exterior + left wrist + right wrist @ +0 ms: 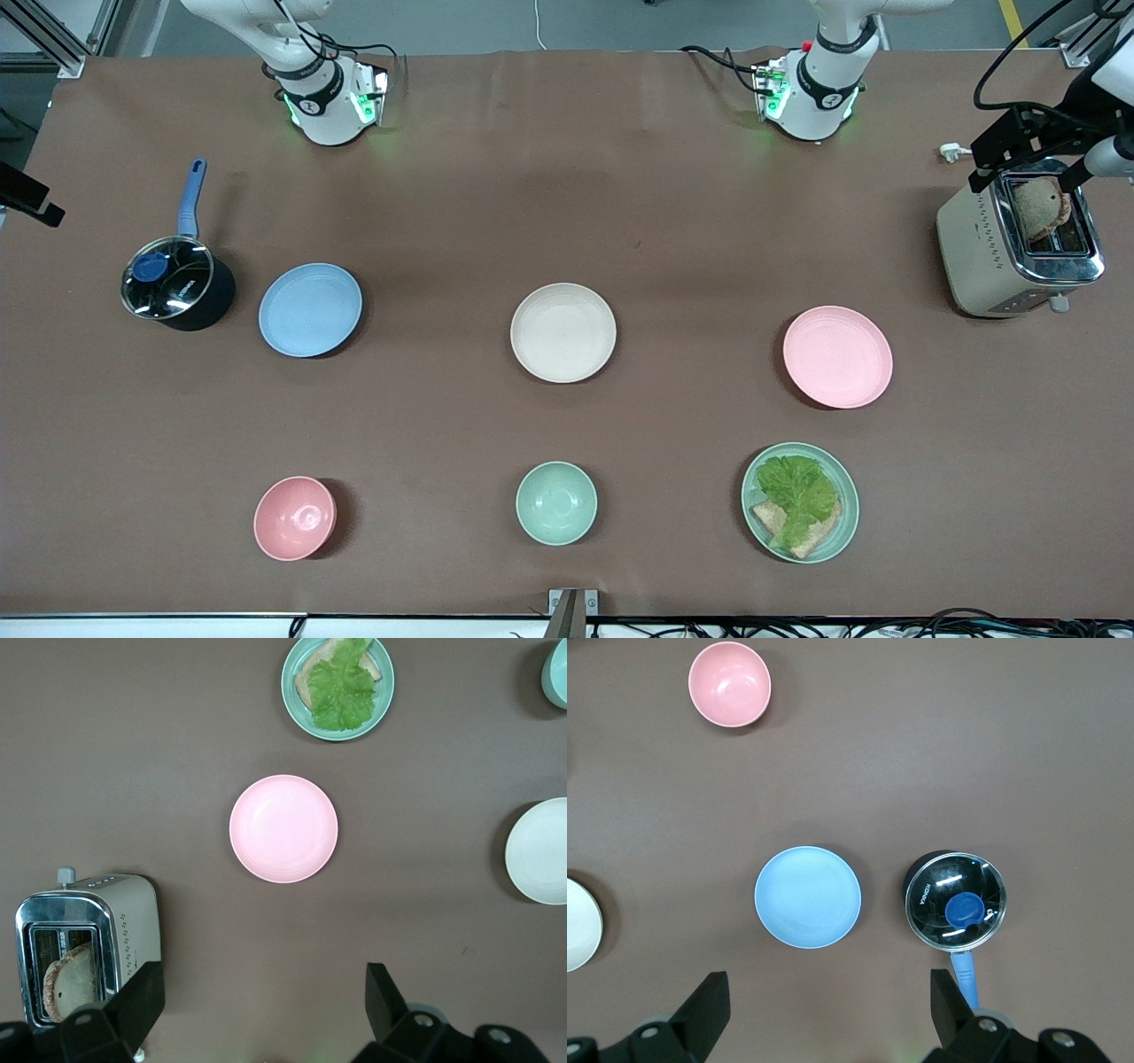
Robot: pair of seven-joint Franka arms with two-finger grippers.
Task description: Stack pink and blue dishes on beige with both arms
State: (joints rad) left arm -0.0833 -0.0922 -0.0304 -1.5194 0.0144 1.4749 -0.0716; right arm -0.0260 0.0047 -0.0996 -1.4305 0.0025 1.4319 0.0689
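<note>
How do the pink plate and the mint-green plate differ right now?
Colour: the pink plate is pale pink, the mint-green plate green.
Load: the pink plate is empty, while the mint-green plate holds lettuce on bread.
Place: the pink plate lies farther from the front camera, nearer the toaster.
Shared: both are round, shallow, flat on the table, toward the left arm's end.

Both arms wait raised above the tabletop, the left gripper (261, 1010) and right gripper (828, 1014) with fingers spread wide.
</note>
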